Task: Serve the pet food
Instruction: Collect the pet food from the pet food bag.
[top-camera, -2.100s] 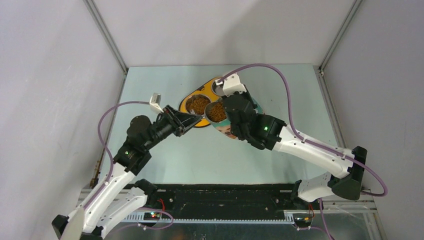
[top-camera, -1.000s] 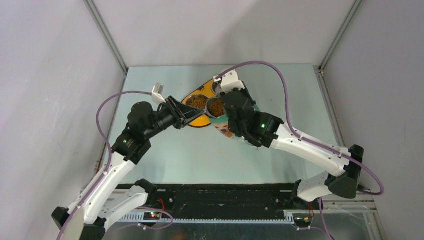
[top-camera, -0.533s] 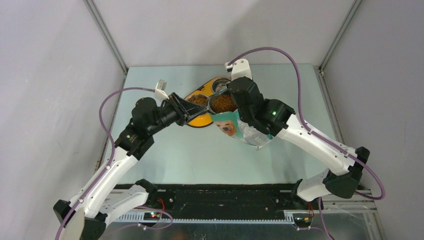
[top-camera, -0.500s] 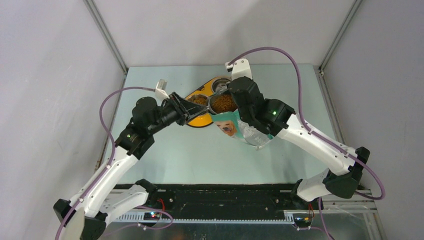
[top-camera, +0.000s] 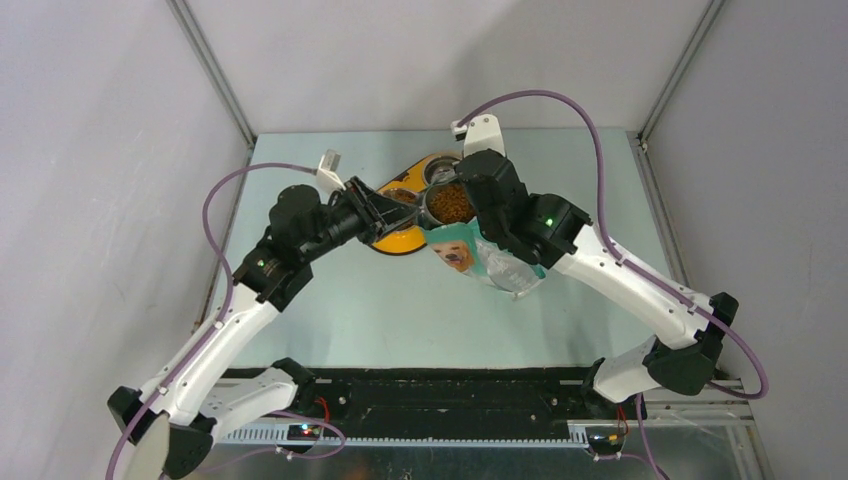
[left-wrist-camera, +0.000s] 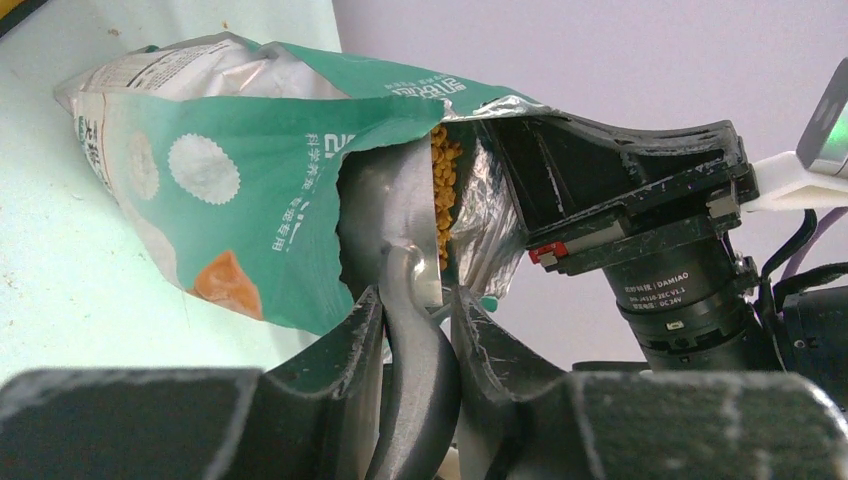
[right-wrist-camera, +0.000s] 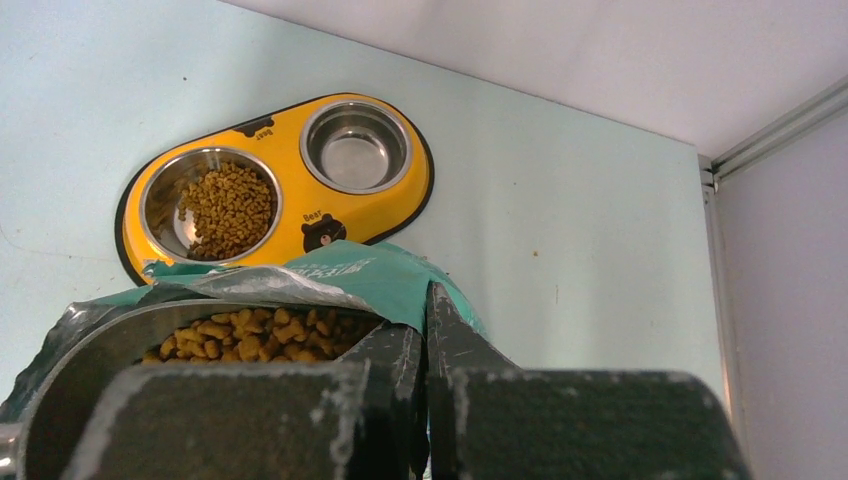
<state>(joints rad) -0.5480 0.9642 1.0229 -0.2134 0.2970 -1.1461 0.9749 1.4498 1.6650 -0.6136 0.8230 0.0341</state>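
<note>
The pet food (right-wrist-camera: 255, 335) fills the grey metal scoop (right-wrist-camera: 90, 345), which sits inside the open mouth of the teal bag (right-wrist-camera: 370, 275). More kibble lies in the left bowl (right-wrist-camera: 225, 200) of the yellow feeder (right-wrist-camera: 300, 215). My right gripper (right-wrist-camera: 425, 335) is shut on the bag's top edge and holds the bag (top-camera: 465, 255) up off the table. In the left wrist view my left gripper (left-wrist-camera: 415, 300) is shut on the scoop handle (left-wrist-camera: 410, 360), and the scoop reaches into the bag (left-wrist-camera: 250, 170), where kibble (left-wrist-camera: 443, 190) shows.
The feeder's right bowl (right-wrist-camera: 355, 155) is bare steel. From above, the feeder (top-camera: 395, 238) lies just behind the two grippers, partly covered by the left one (top-camera: 395, 208). Grey walls close in the table (top-camera: 330, 300) on three sides.
Over the last second my right gripper has held the bag up nearly in place. My left gripper has moved a little with the scoop in the bag's mouth.
</note>
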